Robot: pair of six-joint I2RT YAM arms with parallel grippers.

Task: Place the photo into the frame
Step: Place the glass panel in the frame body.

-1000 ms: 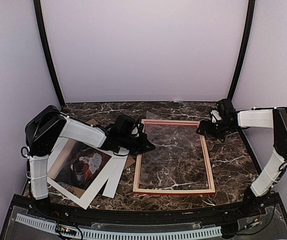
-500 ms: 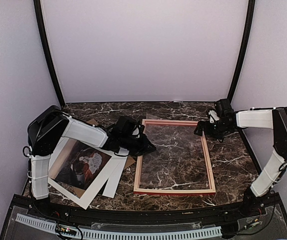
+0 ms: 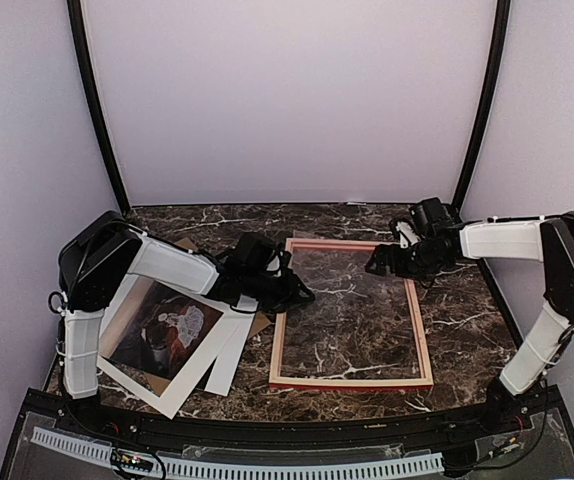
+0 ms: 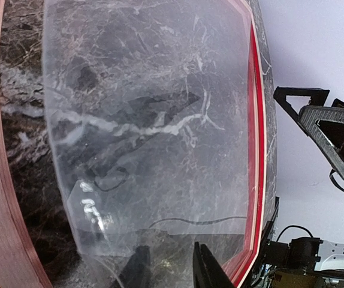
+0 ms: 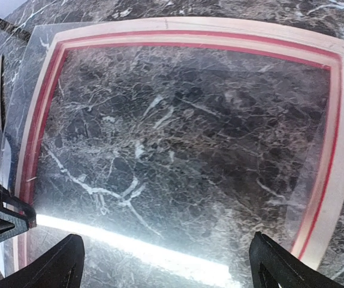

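The frame (image 3: 422,340) lies flat mid-table, pale wood side up, with red showing along its inner edge (image 4: 257,120). A clear sheet (image 3: 352,300) lies askew over it, sticking out past its far left corner. My left gripper (image 3: 297,295) is at the frame's left rail. Its jaws (image 4: 169,247) stand slightly apart astride the clear sheet's (image 4: 148,90) edge, one finger blurred beneath it. My right gripper (image 3: 375,264) hovers wide open over the frame's far right part, nothing between its fingers (image 5: 166,237). The photo (image 3: 167,328), dark with a white figure, lies face up at the left, away from both grippers.
Under the photo lie a white mat (image 3: 172,400) and a brown backing board (image 3: 259,322). Black posts and pale walls close in the marble table (image 3: 467,320) on three sides. The right gripper's grey fingers (image 4: 328,126) show in the left wrist view beyond the frame.
My right gripper has moved left, from beside the frame's far right corner to over the clear sheet. The left arm has hardly moved.
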